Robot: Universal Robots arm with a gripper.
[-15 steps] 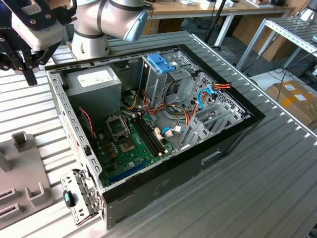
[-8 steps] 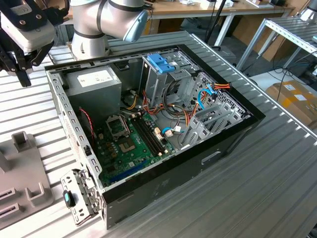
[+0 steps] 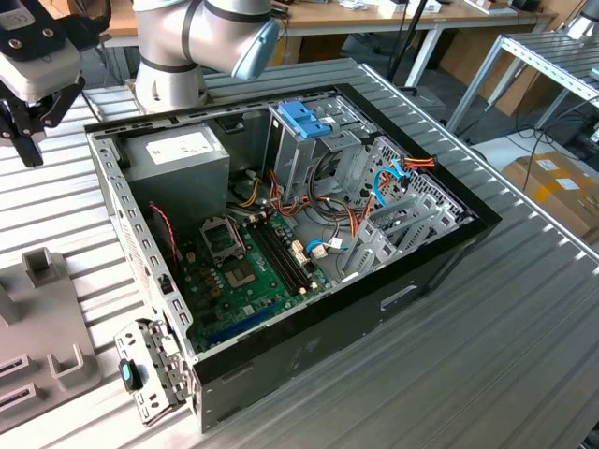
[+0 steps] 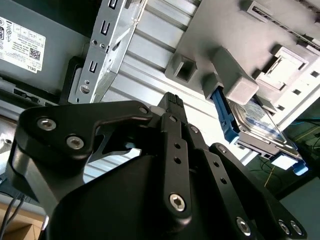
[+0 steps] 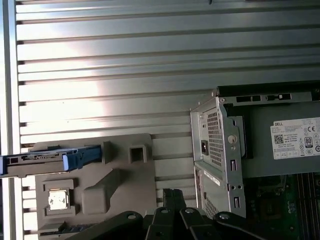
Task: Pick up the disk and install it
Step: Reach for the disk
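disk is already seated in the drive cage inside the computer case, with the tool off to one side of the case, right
No. The disk stands on edge in the grey holder beside the computer case, not in the drive cage; the first wrist view shows it. The tool is off to one side of the case.

The arm (image 3: pixel 201 37) bends toward the exterior view's left, its gripper (image 3: pixel 36 131) pointing downward below the wrist.

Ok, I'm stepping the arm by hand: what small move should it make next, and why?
Probably carry the gripper across to above the disk: it stands on edge in the grey holder beside the computer case, ungrasped, and the gripper hangs off to one side.
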